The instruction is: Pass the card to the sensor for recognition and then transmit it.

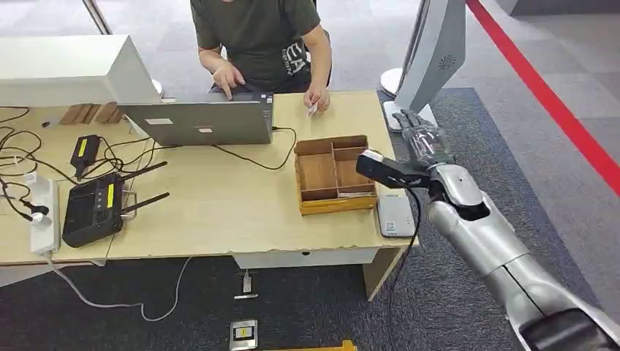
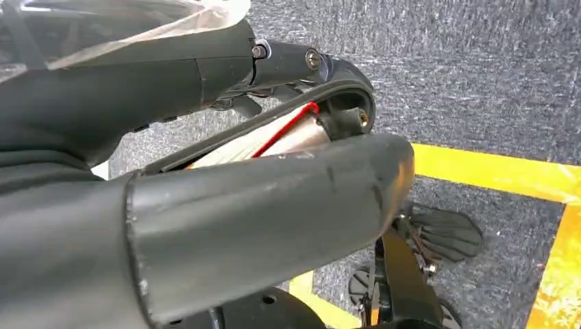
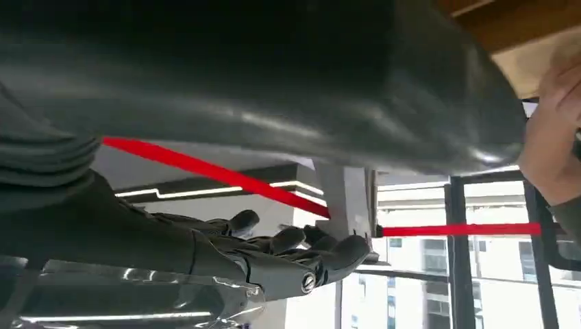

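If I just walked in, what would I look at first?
Probably the robot's big silver right arm reaching up from the lower right, its dark right hand raised with fingers spread and holding nothing, just past the table's right end. Next, the wooden tray with compartments on the table beside it. Then the person sitting behind the open laptop, holding a small card.
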`<state>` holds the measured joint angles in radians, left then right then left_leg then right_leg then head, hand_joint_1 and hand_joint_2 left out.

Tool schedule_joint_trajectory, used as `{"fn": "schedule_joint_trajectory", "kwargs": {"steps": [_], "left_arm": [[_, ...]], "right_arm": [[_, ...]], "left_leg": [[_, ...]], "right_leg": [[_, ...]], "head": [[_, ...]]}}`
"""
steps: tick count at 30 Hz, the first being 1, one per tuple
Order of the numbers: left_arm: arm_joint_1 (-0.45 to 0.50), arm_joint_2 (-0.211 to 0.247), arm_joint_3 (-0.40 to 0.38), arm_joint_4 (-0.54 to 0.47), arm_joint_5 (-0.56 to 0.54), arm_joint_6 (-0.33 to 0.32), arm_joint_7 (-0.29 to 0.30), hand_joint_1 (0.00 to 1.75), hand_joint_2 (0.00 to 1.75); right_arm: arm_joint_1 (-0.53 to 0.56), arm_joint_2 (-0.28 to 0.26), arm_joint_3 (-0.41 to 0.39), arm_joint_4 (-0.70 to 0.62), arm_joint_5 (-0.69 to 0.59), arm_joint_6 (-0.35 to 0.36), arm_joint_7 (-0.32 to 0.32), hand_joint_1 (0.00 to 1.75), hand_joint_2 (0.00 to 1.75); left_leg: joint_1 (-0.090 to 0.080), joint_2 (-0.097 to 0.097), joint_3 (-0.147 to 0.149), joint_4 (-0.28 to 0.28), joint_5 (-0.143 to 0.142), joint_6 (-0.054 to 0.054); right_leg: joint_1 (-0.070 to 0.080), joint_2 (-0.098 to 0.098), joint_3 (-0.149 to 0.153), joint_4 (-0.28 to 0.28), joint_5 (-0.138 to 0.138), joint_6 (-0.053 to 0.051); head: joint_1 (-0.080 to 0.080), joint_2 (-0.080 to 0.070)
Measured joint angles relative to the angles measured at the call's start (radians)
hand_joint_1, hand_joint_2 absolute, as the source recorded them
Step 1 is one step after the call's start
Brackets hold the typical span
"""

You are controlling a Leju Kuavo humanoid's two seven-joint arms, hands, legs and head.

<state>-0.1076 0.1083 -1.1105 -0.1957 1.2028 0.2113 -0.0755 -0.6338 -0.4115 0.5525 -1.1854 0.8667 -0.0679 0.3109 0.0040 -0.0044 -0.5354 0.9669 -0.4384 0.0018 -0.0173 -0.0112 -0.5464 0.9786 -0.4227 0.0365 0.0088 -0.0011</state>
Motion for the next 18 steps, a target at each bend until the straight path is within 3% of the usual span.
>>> {"fn": "schedule_joint_trajectory", "kwargs": {"steps": [4, 8, 13, 18], "left_arm": [[-0.001, 0.005, 0.0, 0.0, 0.001, 0.004, -0.005, 0.0, 0.0], [-0.002, 0.011, 0.0, 0.0, 0.013, 0.018, -0.011, 0.0, 0.0], [-0.004, 0.013, 0.002, 0.0, 0.026, 0.03, -0.001, 0.0, 0.0], [-0.007, 0.013, 0.003, 0.0, 0.039, 0.041, 0.007, 0.0, 0.0]], "right_arm": [[0.119, -0.046, -0.076, -0.175, 0.014, 0.011, 0.02, 0.0, 0.0], [0.189, -0.073, -0.1, -0.316, 0.064, -0.016, 0.064, 0.0, 0.0], [0.252, -0.066, -0.084, -0.396, 0.092, -0.093, 0.093, 0.0, 0.0], [0.275, -0.03, -0.057, -0.395, 0.103, -0.168, 0.082, 0.0, 0.0]], "left_leg": [[0.0, 0.001, 0.0, 0.0, 0.0, 0.0], [0.0, 0.001, 0.0, -0.001, 0.0, 0.0], [0.001, 0.001, 0.0, -0.001, 0.001, -0.001], [0.001, 0.001, -0.001, -0.001, 0.001, -0.001]], "right_leg": [[0.0, 0.0, 0.0, 0.0, 0.0, 0.0], [0.0, 0.0, 0.0, 0.0, 0.0, 0.0], [0.001, 0.0, 0.0, 0.001, 0.0, 0.0], [0.0, 0.0, 0.0, 0.001, 0.0, 0.0]], "head": [[0.0, 0.0], [-0.001, 0.0], [0.0, 0.0], [0.0, 0.0]]}}
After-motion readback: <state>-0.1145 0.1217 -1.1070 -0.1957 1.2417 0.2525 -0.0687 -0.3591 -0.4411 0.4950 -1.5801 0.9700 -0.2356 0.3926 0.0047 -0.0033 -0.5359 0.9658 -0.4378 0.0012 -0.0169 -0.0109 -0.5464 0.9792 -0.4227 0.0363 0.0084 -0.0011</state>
